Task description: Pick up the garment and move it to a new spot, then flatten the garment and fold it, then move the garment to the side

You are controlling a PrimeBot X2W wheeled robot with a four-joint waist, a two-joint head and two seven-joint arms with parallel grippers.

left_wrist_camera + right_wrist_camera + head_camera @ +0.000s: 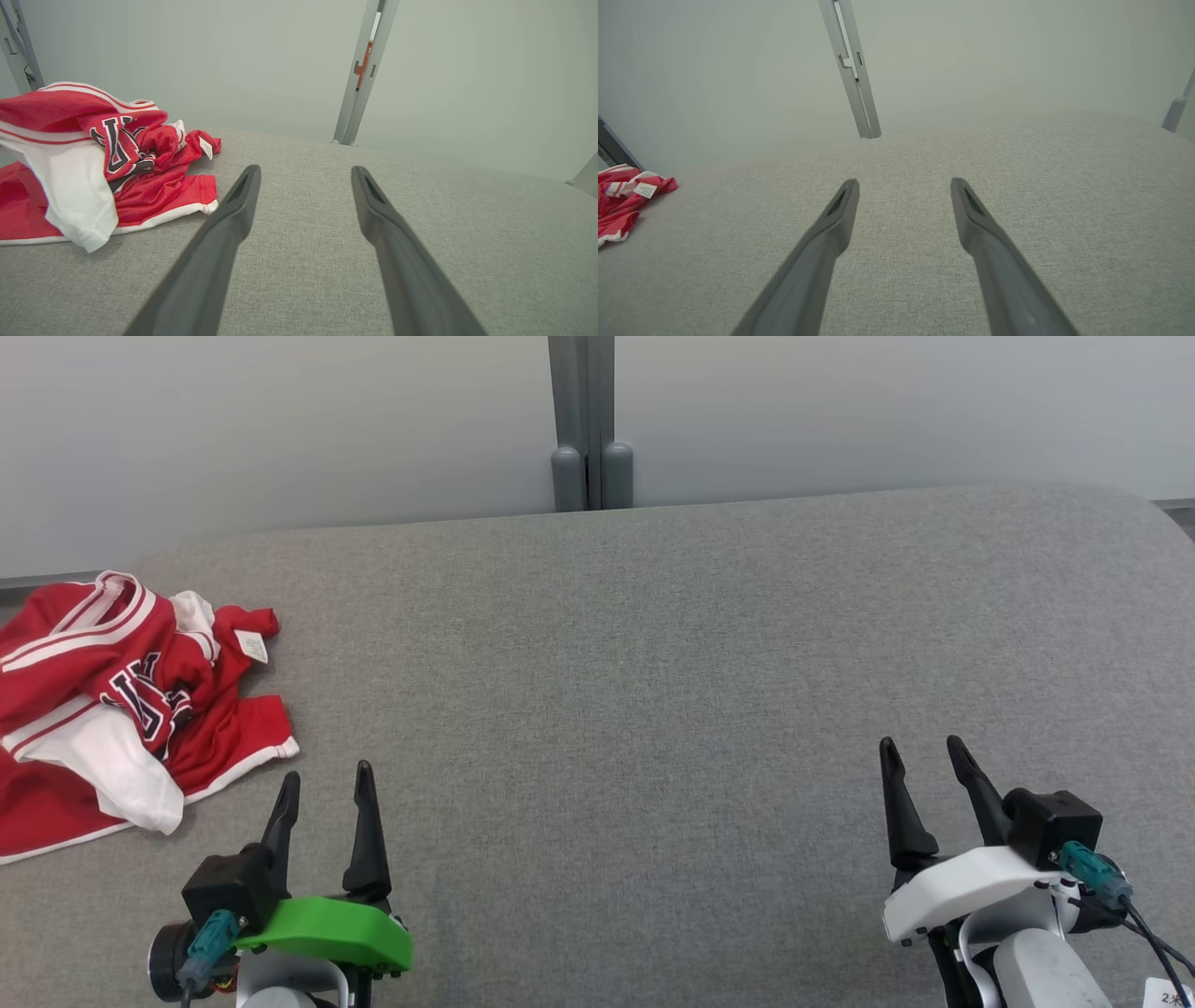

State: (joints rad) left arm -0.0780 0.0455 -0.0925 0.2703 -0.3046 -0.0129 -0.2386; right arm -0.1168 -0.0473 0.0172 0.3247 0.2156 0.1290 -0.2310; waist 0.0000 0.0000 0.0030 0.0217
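One crumpled red-and-white jersey (112, 700) lies heaped at the left edge of the bench (616, 663), untouched, so pickup looks like the step ahead. Its dark lettering is folded beyond reading, and the print on its white tag (251, 645) is too small. The left gripper (328, 771) and right gripper (920, 741) hover spread and empty over the bench's near side.
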